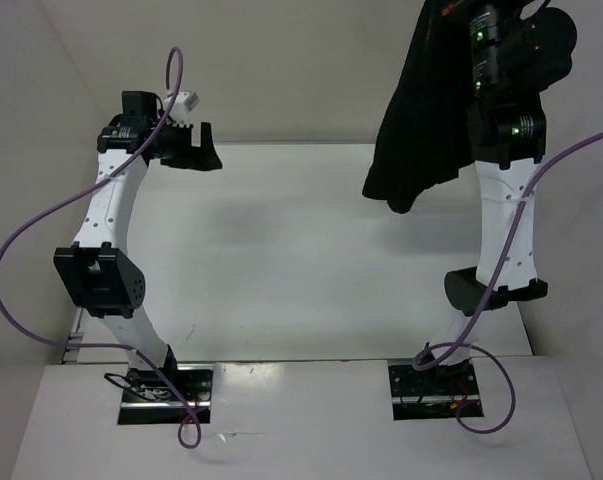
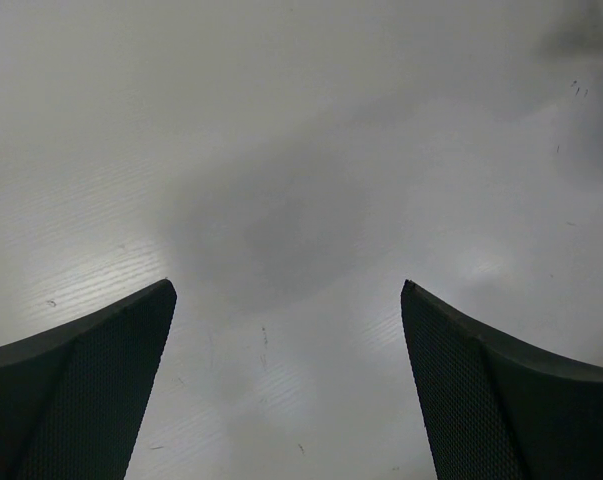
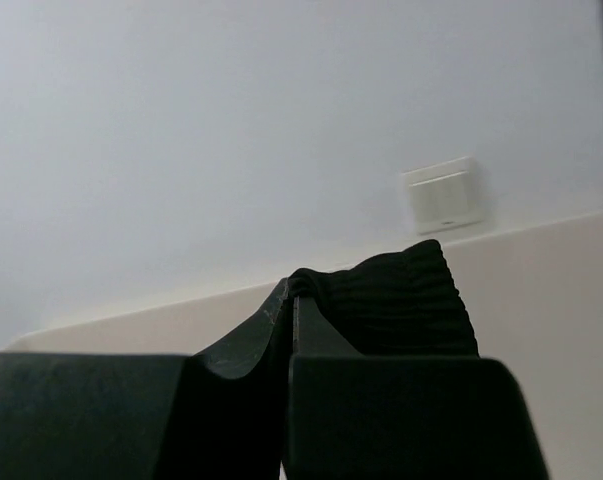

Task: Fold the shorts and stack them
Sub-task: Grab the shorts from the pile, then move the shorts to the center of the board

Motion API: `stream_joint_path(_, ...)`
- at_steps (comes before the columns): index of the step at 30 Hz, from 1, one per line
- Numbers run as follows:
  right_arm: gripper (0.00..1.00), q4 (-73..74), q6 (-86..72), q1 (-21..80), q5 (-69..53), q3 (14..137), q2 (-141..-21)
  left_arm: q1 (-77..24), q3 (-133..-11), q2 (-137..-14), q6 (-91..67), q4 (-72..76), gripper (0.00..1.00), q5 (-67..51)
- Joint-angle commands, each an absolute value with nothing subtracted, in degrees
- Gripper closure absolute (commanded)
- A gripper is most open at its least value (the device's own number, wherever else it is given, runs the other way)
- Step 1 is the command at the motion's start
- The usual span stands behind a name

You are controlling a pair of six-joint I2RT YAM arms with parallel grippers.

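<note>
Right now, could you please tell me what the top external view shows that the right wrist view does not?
Only the top external view shows the black soft fabric shorts draping down over the white table, and the left tool open and empty. Only the right wrist view shows the right tool shut on a ribbed edge of the fabric, plus a white wall switch plate behind. Both show the shorts held aloft.
</note>
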State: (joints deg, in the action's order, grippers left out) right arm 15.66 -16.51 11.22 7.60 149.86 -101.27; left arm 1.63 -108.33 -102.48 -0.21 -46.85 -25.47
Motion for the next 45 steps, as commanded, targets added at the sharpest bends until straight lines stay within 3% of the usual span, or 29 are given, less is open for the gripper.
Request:
stream_joint_path(1,1.00,13.01,-22.32,14.32,1.41,153.45,-106.07,1.49,-109.78,-100.11,0.00,-44.91,0.00,-23.91)
stream_joint_path(7,1.00,15.29,-18.55,26.97,9.74,161.70,-117.93,1.49,-109.78,-100.11,0.00,-44.38,0.00,-19.52)
stream_joint_path(12,1.00,14.42,-18.02,34.18,14.40,179.26,-131.20,1.49,-110.47,-100.63,0.00,-43.86,0.00,-16.18)
stream_joint_path(15,1.00,12.83,-21.17,34.19,17.67,177.19,-132.63,1.49,-113.02,-101.16,0.00,-43.86,0.00,-14.07)
stream_joint_path(21,1.00,23.80,-27.41,34.72,19.60,179.56,-135.17,1.49,-119.17,-103.10,0.00,-44.38,0.00,-13.54)
stream_joint_path(28,1.00,33.31,-29.27,34.19,14.78,159.20,-129.03,-3.49,-116.03,-106.35,0.00,-46.23,0.00,-12.41)
stream_joint_path(31,1.00,33.84,-29.97,32.09,12.40,146.63,-125.51,-10.51,-107.86,-106.35,0.00,-44.75,0.00,-4.76)
stream_joint_path(35,1.00,31.04,-32.69,29.89,8.27,131.44,-121.91,-16.15,-99.24,-107.04,0.00,-41.84,0.00,-3.52)
stream_joint_path(40,1.00,29.27,-32.70,28.04,9.49,127.79,-121.29,-22.84,-88.27,-108.80,0.00,-33.77,0.00,5.08)
stream_joint_path(45,1.00,28.74,-32.44,22.24,10.63,128.41,-123.05,-23.47,-88.33,-114.07,0.00,-25.42,0.00,15.54)
